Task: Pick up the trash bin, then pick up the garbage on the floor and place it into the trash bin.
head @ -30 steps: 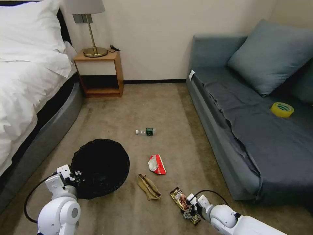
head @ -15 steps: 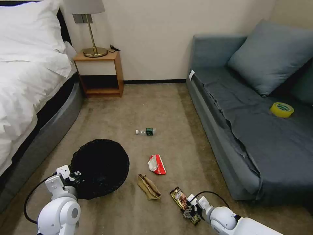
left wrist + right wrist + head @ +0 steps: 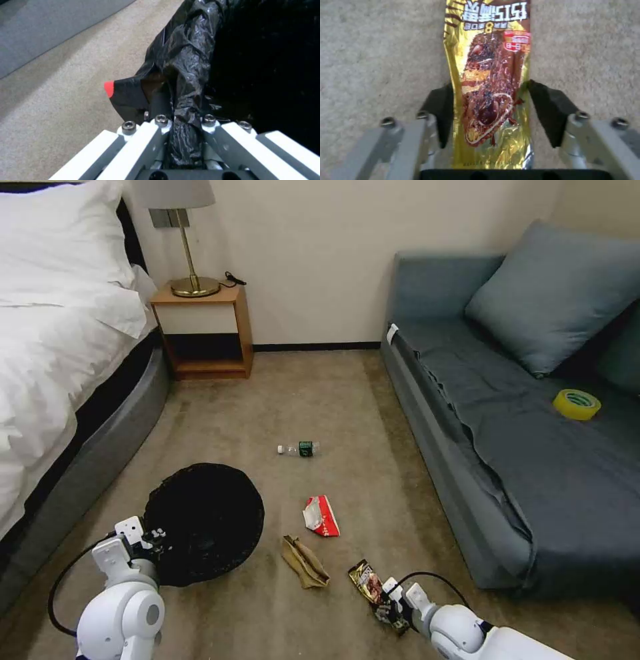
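Note:
The trash bin (image 3: 203, 523), round and lined with a crinkly black bag (image 3: 190, 62), sits at the lower left of the carpet. My left gripper (image 3: 157, 537) (image 3: 181, 120) is shut on its near rim, bag pinched between the fingers. The garbage lies to the bin's right: a clear bottle (image 3: 299, 449), a red-and-white packet (image 3: 321, 515), crumpled tan paper (image 3: 305, 561) and a brown-gold snack wrapper (image 3: 365, 579) (image 3: 490, 75). My right gripper (image 3: 390, 607) (image 3: 489, 86) is low over the wrapper's near end, half open, with one black pad at each long edge. The wrapper lies flat.
A bed (image 3: 60, 380) runs along the left, and a wooden nightstand (image 3: 203, 330) with a lamp stands at the back wall. On the right is a grey-blue sofa (image 3: 533, 467) with a yellow tape roll (image 3: 577, 404) on its seat. Open carpet lies between them.
My right gripper has closed about halfway over the wrapper's near end. The left gripper and the bin have stayed put.

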Controlling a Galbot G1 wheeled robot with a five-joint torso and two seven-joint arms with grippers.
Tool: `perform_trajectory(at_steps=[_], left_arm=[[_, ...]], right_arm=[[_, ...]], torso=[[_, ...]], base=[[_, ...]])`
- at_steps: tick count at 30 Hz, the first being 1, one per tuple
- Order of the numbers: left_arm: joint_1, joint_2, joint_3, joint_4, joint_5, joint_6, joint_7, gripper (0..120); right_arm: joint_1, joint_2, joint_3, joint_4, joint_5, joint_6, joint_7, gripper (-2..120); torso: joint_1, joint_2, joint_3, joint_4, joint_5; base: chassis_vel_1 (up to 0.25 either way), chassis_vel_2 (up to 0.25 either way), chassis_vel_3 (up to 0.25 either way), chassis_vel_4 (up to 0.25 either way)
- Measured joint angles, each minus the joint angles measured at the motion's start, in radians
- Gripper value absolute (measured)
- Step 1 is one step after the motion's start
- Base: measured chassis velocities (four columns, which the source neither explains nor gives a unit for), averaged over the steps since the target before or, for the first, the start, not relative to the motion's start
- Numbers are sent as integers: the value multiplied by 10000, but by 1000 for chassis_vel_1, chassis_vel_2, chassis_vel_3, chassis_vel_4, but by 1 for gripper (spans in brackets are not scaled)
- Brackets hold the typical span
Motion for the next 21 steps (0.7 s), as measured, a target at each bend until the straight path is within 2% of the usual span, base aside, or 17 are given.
perform_trajectory(at_steps=[2, 4, 7, 9, 12, 21], left_arm=[[-6, -20, 28, 18, 31, -12, 0, 3], [-9, -27, 41, 25, 39, -15, 2, 3], [-27, -34, 57, 33, 57, -20, 5, 3], [-32, -34, 61, 34, 58, -21, 7, 3], [-34, -41, 94, 40, 91, -27, 17, 3], [-46, -56, 183, 58, 119, -41, 27, 3]], right_arm=[[4, -34, 9, -11, -10, 55, 29, 40], [4, -53, 14, -12, -17, 74, 39, 36], [-12, -108, 41, -35, -40, 120, 52, 22], [-22, -111, 44, -35, -47, 137, 52, 19], [-68, -137, 116, -45, -73, 206, 82, 5], [-158, -477, 417, 450, 63, 418, 260, 1]], torso=[[0, 0, 1, -1, -2], [0, -1, 0, -3, -1], [0, 0, 1, -4, -8], [0, -1, 1, -4, -8], [0, -1, 1, -5, -10], [0, -1, 1, -6, -7]], base=[[0, 0, 0, 0], [0, 0, 0, 0], [0, 0, 0, 0], [0, 0, 0, 0], [0, 0, 0, 0], [0, 0, 0, 0]])
